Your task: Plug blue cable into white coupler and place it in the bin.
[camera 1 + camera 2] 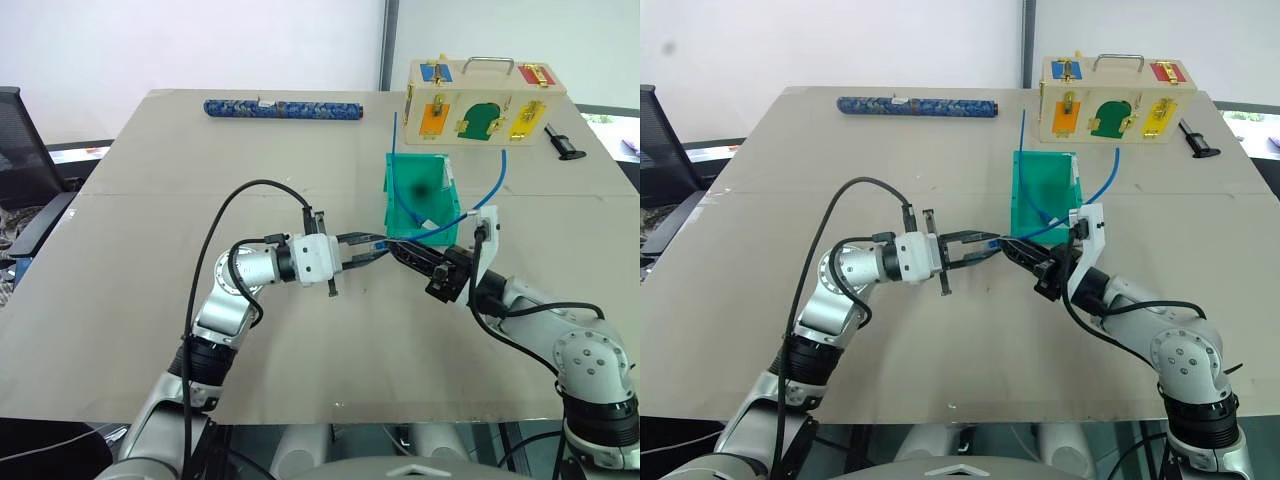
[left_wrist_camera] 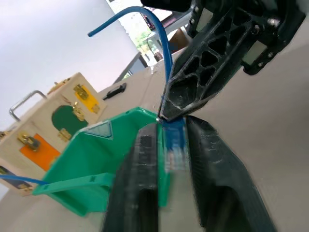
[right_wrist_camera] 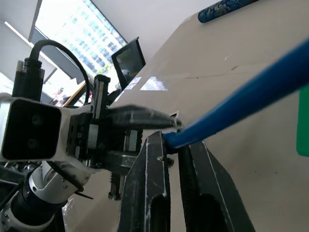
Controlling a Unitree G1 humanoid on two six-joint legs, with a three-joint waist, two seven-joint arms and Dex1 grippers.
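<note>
Above the table's middle my two grippers meet tip to tip, just in front of the teal bin [image 1: 402,200]. My right gripper [image 1: 398,250] is shut on the blue cable [image 3: 241,96] close to its end. From there the cable arcs up and away to the right. My left gripper [image 1: 377,245] points at it from the left, open. Its fingers [image 2: 145,159] stand slightly apart on either side of the cable's blue plug end [image 2: 175,145]. The white coupler is hidden among the fingertips.
A second, straighter blue cable [image 1: 395,135] stands up out of the bin. Behind the bin sits a pale wooden box [image 1: 485,100] with coloured doors, with a black tool [image 1: 562,143] to its right. A blue patterned roll [image 1: 283,109] lies at the far edge.
</note>
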